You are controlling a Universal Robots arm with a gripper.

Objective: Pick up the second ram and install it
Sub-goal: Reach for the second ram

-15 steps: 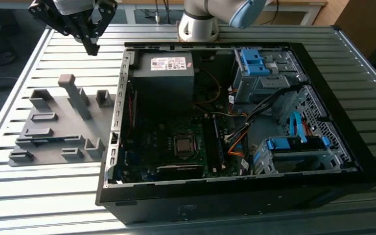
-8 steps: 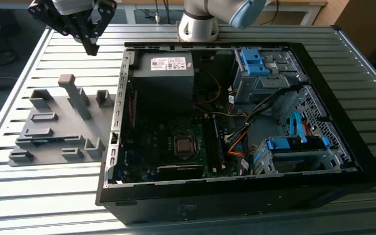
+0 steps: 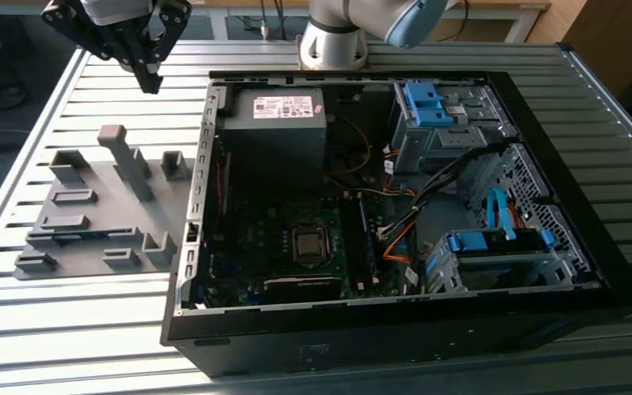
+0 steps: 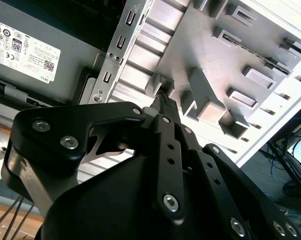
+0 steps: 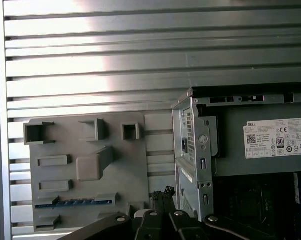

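Robotics workshop bench, set up for computer assembly.

I work over a ribbed metal surface (image 3: 96,329) built of long aluminium slats, with my arm's base (image 3: 332,45) standing at its far edge and my hand (image 3: 149,85) hanging above the slats. An open desktop computer case (image 3: 624,280) lies on its side, showing its motherboard (image 3: 294,239), power supply (image 3: 283,111) and blue drive brackets (image 3: 426,103). Beside it, on the exterior view's left, sits a grey plastic fixture plate (image 3: 85,230) with moulded holder blocks. In the second wrist view, loose cables (image 4: 285,165) trail past the surface's edge. Wooden furniture (image 3: 612,33) stands far off on the exterior view's right.
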